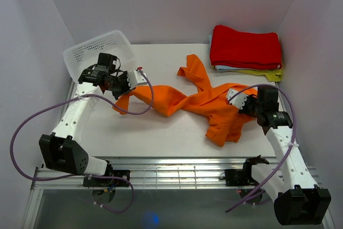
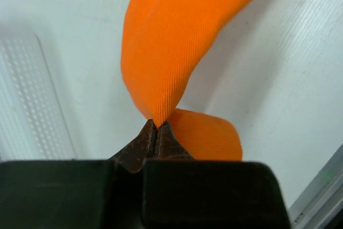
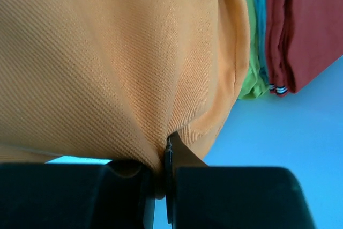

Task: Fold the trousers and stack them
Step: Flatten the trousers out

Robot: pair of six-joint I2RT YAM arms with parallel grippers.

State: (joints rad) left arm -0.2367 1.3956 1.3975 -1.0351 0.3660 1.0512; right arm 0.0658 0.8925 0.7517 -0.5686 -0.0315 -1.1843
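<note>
White walls close round the pale table (image 1: 161, 138). The trousers (image 1: 182, 100) sprawl across its middle, unfolded and twisted. They run from just right of the basket (image 1: 88, 52) at the far left corner to a bunched heap on the right side, and one leg kinks off toward the back of the table.

My left gripper (image 2: 156, 126) is pinched tight on the left end of the trousers. In my left wrist view its brown pads (image 2: 144, 146) meet with a fold of orange cloth caught between them. The cloth spreads away from the tips, with a loop of it curling just beside them. The basket's perforated wall shows at the left edge of that view.

My right gripper (image 3: 167, 146) is clamped on the bunched end, near the table's right edge. Orange cloth fills most of my right wrist view and puckers where the fingers close on it.

At the far right corner lies a stack (image 1: 245, 52) of folded cloths, red on top with thin pale blue and yellow-green layers beneath. It is apart from the trousers.
</note>
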